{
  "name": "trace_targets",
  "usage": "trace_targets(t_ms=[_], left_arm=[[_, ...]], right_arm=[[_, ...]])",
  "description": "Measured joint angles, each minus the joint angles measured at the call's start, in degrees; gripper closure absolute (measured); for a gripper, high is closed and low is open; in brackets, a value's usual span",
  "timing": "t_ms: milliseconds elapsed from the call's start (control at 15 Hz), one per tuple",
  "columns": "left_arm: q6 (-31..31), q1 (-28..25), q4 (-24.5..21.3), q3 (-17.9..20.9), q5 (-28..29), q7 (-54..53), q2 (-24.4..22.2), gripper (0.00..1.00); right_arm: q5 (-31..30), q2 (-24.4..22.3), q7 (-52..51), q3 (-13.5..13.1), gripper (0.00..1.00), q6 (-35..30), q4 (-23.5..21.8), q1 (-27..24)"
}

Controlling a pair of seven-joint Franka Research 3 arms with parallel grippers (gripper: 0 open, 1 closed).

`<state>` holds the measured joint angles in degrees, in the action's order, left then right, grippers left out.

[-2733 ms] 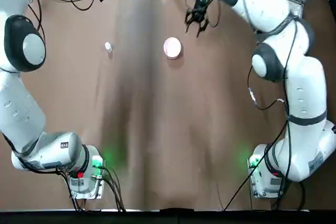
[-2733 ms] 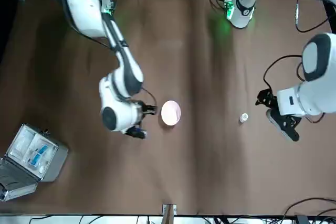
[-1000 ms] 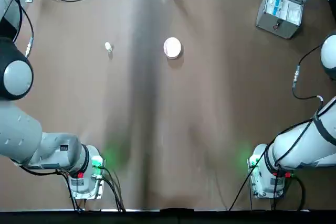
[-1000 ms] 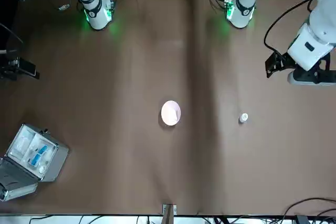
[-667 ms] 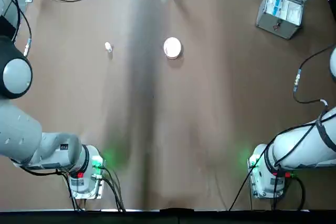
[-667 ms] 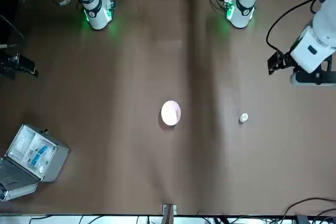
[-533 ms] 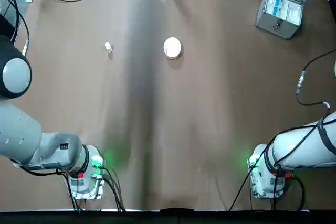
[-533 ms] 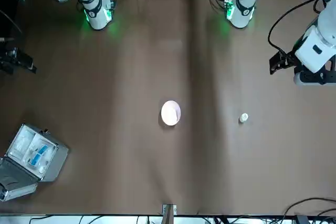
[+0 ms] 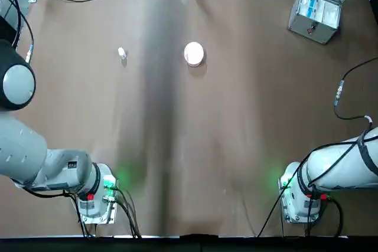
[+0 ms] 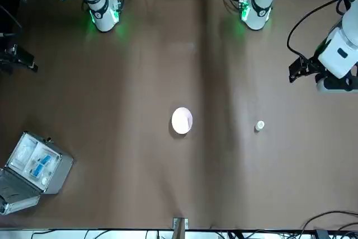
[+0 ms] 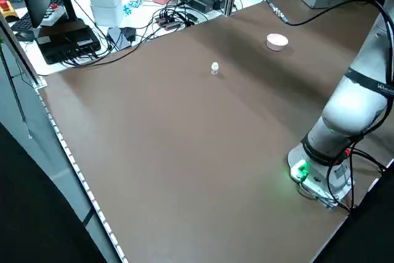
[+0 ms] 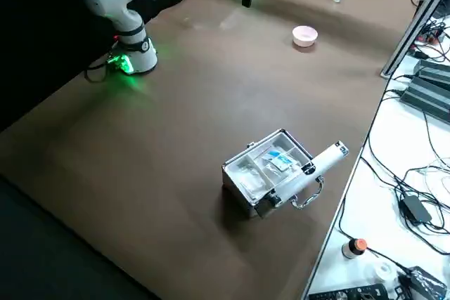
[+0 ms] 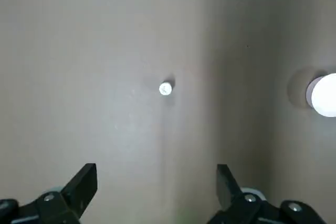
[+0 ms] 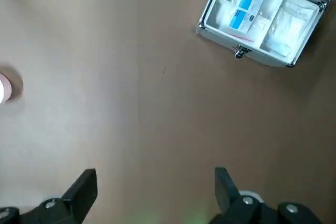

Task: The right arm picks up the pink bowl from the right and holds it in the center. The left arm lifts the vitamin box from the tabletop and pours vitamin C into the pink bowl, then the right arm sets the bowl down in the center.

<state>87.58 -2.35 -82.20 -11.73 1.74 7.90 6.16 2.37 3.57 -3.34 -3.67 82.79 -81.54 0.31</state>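
The pink bowl (image 9: 194, 53) (image 10: 182, 121) rests on the tabletop (image 9: 195, 134) at the centre of its far half. The vitamin box (image 9: 121, 53) (image 10: 260, 126) stands upright to the bowl's left, well apart from it. My left gripper (image 13: 156, 174) hangs high above the table's left side (image 10: 298, 70), open and empty, with the vitamin box (image 13: 165, 88) and bowl (image 13: 323, 94) far below it. My right gripper (image 14: 155, 177) is open and empty, raised high over the table's right side (image 10: 17, 60).
An open grey hinged case (image 9: 322, 7) (image 14: 262, 19) with small packets inside sits at the far right corner. Cables and electronics (image 11: 184, 4) lie beyond the far edge. Both arm bases (image 9: 97, 196) (image 9: 301, 196) glow green at the near edge.
Both arms have moved up, the right one also back from the table's middle toward its own side. The right gripper left the bowl's side, the left left the vitamin box. Bowl and box stayed put.
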Motion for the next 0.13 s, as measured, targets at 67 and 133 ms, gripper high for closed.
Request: trace_targets(t_ms=[67,133], left_arm=[[0.0,0.1,0.0,0.2,0.0,0.0,0.0,0.0],[0.0,0.1,0.0,0.3,0.0,0.0,0.0,0.0]], right_arm=[[0.0,0.0,0.0,0.0,0.01,-0.2,-0.1,0.0],[0.0,0.0,0.0,0.0,0.01,-0.8,-0.1,-0.1]])
